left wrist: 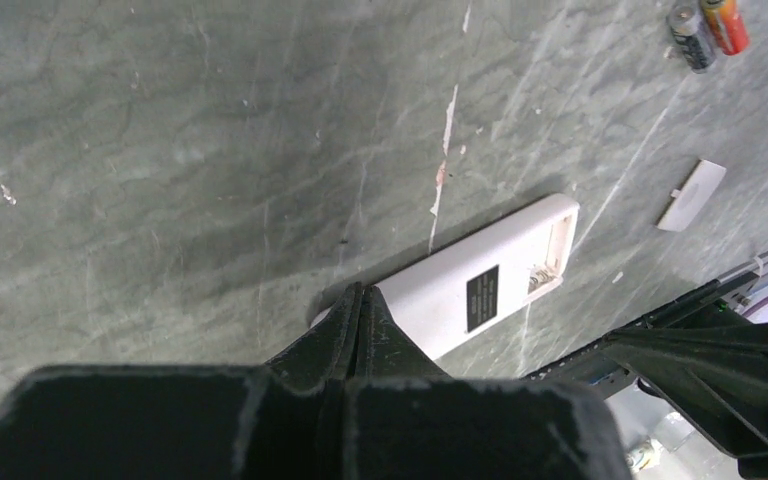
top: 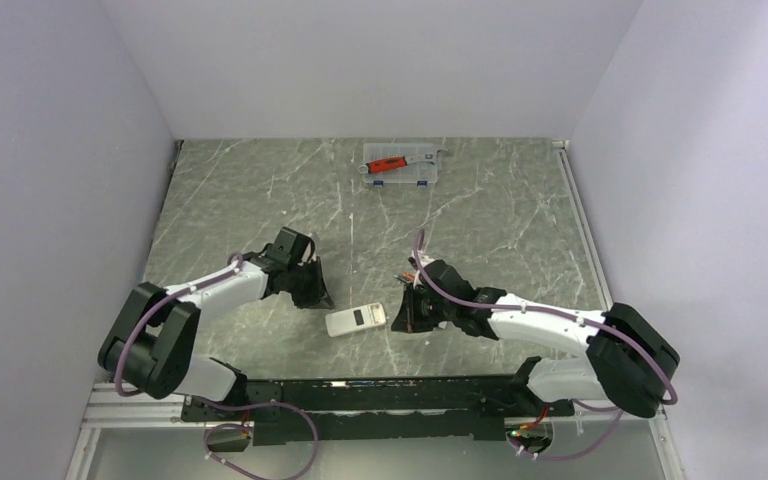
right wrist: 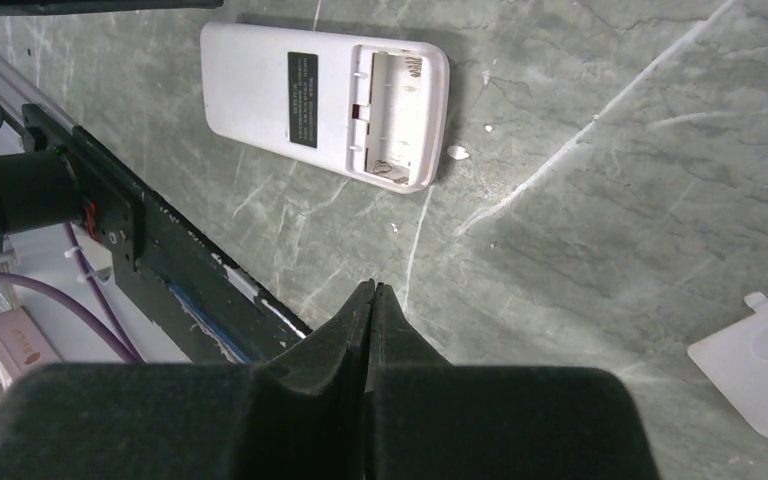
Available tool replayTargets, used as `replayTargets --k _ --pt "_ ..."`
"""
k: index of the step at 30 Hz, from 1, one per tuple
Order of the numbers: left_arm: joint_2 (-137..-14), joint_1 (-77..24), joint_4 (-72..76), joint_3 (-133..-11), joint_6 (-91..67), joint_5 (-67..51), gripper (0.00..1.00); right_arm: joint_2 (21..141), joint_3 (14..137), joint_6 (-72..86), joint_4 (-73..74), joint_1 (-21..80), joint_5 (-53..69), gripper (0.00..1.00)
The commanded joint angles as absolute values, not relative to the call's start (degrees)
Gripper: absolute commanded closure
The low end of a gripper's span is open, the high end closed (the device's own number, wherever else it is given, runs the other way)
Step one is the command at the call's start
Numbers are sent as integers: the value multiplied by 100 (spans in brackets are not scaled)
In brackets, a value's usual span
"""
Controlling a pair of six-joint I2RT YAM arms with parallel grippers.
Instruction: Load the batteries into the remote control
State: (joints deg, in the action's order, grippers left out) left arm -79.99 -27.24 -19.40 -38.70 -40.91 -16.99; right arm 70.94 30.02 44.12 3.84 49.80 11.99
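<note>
Sitting btwn pale walls (top: 60,120), grey marble table (top: 240,200), remote (right wrist: 320,100) lying back-up near front edge, batt bay open, left gripper (left wrist: 362,292) closed, empty, tips at remote's end, right gripper (right wrist: 373,288) closed, empty, near remote, not touching, batteries (left wrist: 708,28) loose, well apart from left tips

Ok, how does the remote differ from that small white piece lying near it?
The remote control is a long bar; the white piece is far smaller and thinner. The remote control carries a dark label and an open, empty battery bay; the white piece is plain with a small tab. Both are white and lie flat on the table, apart.
</note>
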Motion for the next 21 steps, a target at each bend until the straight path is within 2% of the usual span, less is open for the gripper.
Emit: replayTargets --k 1,21 --pt "-8228 -2707 -1605 -4087 -3929 -1710 100 7319 3272 4525 26 5081 1099 100" --pt "-8423 -2750 -1289 -3615 -3949 -2313 100 8337 3581 4632 -297 5159 1114 100"
